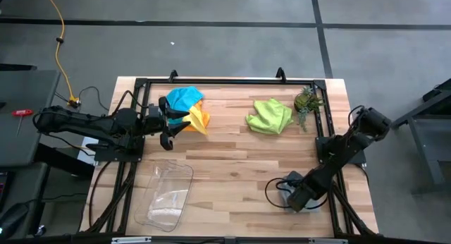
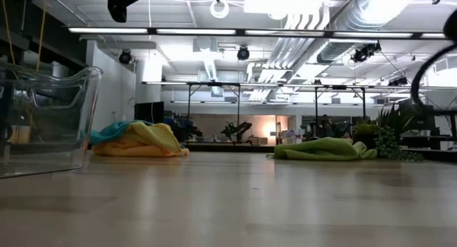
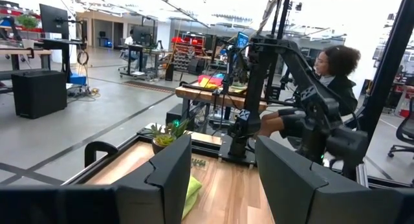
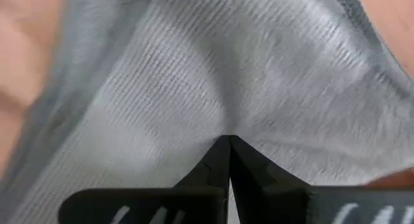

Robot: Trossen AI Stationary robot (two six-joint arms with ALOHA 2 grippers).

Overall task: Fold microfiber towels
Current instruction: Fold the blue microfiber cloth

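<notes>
A grey towel (image 1: 286, 181) lies near the table's right front, with my right gripper (image 1: 297, 197) shut on it; in the right wrist view the grey cloth (image 4: 213, 68) fills the picture. Teal, yellow and orange towels (image 1: 189, 110) lie heaped at the far left, and the heap (image 2: 139, 140) rests on the tabletop. A lime green towel (image 1: 270, 116) lies crumpled at the far right. My left gripper (image 1: 168, 124) hovers level beside the heap, open (image 3: 223, 179) with nothing between its fingers. My right gripper pinches the grey towel between its shut fingertips (image 4: 220, 160), coming from above and pointing down. Creases in the cloth (image 4: 226, 123) run out from the tips. One layer or several, I cannot tell. The towel around the fingers lies spread on the table.
A small spiky plant (image 1: 307, 101) stands at the far right by the lime towel. A clear plastic tray (image 1: 166, 194) sits at the near left. Bare wood (image 1: 232, 166) lies in the table's middle. A person (image 3: 333, 72) sits beyond the table's right end.
</notes>
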